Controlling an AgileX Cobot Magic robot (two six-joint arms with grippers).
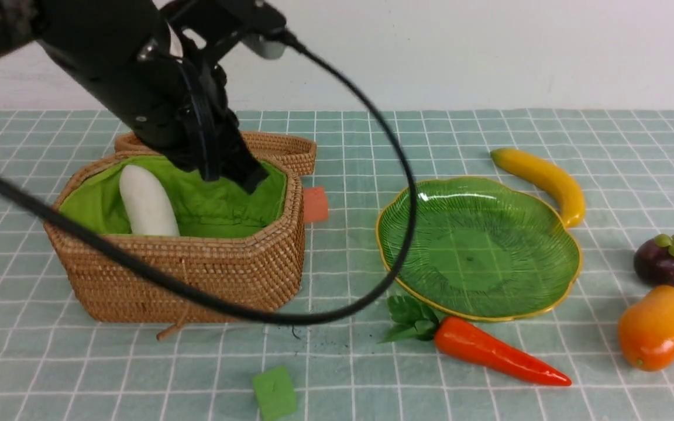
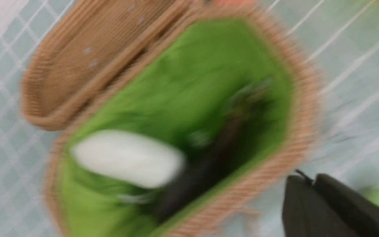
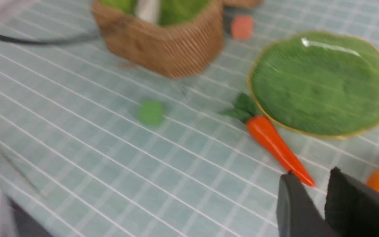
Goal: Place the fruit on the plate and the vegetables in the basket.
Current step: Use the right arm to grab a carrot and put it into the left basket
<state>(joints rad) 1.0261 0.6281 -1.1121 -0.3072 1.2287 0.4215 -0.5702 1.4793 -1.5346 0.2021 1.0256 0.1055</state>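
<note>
Green checked tablecloth (image 1: 79, 374), white wall (image 1: 489, 52), left tool (image 1: 250, 177) closed over basket (image 1: 243, 257), right tool (image 3: 313, 177) slightly parted

You are looking at a robotics lab test setup.
You are facing a bench (image 1: 79, 374) that is wearing a teal checked cloth (image 1: 606, 134) and backing onto a bare white wall (image 1: 489, 52); a plastic carrot (image 1: 498, 351) and a toy banana (image 1: 542, 178) are lying on it like props, while a black robot arm (image 1: 114, 70) is reaching in overhead, trailing a loose cable (image 1: 411, 204) across the scene.
</note>
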